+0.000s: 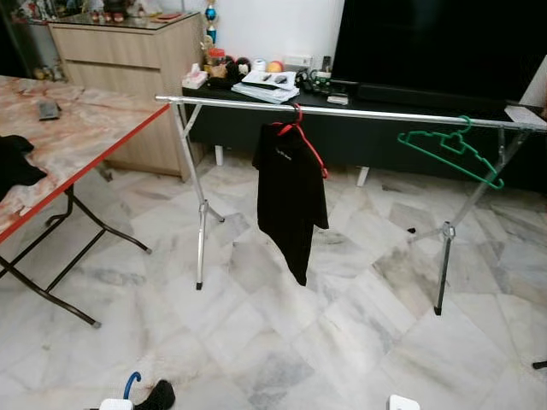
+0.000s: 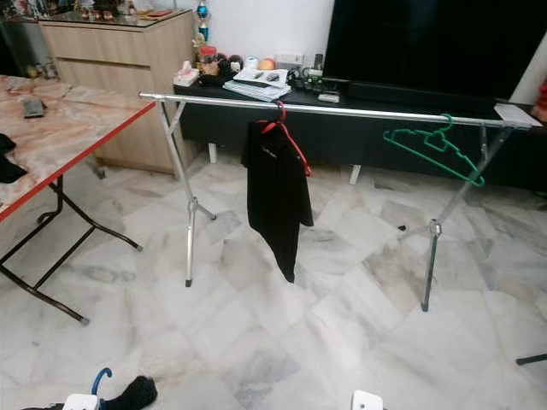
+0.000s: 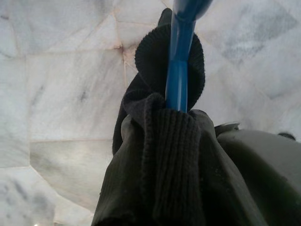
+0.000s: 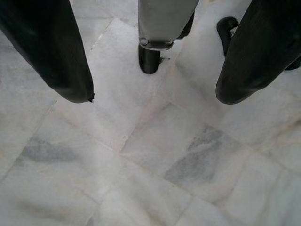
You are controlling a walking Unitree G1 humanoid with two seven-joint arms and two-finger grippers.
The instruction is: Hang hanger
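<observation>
A silver rack rail (image 1: 367, 112) spans the room ahead. From it hangs a red hanger (image 1: 299, 128) carrying a black shirt (image 1: 291, 196). An empty green hanger (image 1: 449, 149) hangs near the rail's right end. Low at my left, my left gripper (image 1: 118, 403) is shut on a blue hanger (image 3: 178, 70), whose hook (image 1: 131, 383) sticks up. A dark ribbed garment (image 3: 164, 155) is on that hanger and is pinched between the fingers. My right gripper (image 4: 155, 94) hangs open over the marble floor with nothing between its fingers.
A folding table (image 1: 77, 137) with a red edge stands at the left, a black cloth (image 1: 17, 166) on it. The rack's legs (image 1: 201, 231) (image 1: 443, 256) stand on the marble floor. A wooden cabinet (image 1: 128, 60) and a black TV console (image 1: 256, 120) are behind the rack.
</observation>
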